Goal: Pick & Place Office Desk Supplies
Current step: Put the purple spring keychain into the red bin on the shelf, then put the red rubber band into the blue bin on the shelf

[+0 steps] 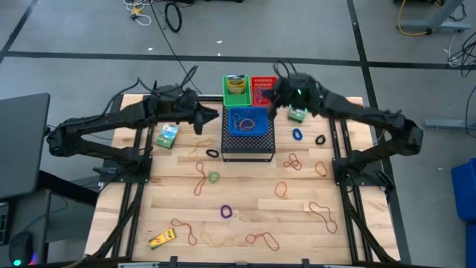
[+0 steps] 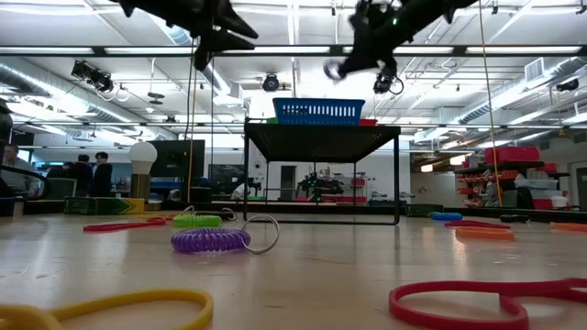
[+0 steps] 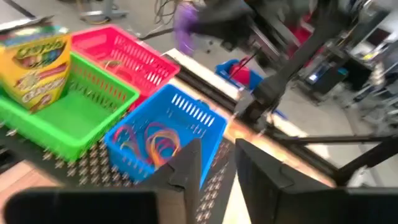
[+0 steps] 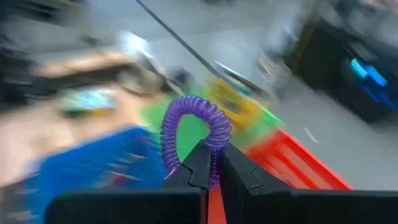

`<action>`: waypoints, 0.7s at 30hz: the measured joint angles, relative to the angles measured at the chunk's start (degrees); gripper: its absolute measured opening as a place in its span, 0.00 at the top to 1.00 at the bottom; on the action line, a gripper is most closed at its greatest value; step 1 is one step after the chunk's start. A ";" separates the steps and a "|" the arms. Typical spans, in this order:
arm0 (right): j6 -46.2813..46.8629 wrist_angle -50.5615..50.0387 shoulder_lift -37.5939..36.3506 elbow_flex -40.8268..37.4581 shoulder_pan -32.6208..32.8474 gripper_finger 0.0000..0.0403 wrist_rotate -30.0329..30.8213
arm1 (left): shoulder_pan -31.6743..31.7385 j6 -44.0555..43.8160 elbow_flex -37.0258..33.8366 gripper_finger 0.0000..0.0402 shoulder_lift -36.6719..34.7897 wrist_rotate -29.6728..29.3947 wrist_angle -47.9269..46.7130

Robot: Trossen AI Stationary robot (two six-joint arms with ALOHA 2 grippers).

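Right gripper [image 4: 211,167] up above the red basket [image 4: 292,163]; jaws clenched on a purple coil ring [image 4: 194,127], its loop arching just beyond the tips. Left gripper [image 3: 217,163] raised beside the blue basket [image 3: 163,135]; jaws parted, holding nothing, with rubber bands [image 3: 152,142] in that basket just ahead. Crayon box [image 3: 38,62] in the green basket [image 3: 68,112] farther off. On the desk [image 1: 245,223] below both jaws: scattered rubber bands, another purple ring [image 1: 226,212], a green ring [image 1: 214,177].
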 joint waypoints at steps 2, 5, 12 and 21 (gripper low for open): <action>1.91 -5.72 2.90 3.45 -3.76 0.96 -0.10 | -1.06 0.78 -2.11 0.80 -0.44 -1.99 1.03; 3.51 -11.92 7.66 8.08 -8.03 0.96 -2.74 | -2.35 0.49 -6.79 0.89 -0.39 -3.03 5.96; 4.33 -17.81 13.63 12.22 -10.42 0.88 -7.14 | -4.71 -1.76 -16.49 0.98 0.11 -8.40 19.64; 3.84 -18.72 13.05 12.17 -10.31 0.64 -7.10 | -4.81 -3.29 -16.91 0.91 0.10 -11.09 18.38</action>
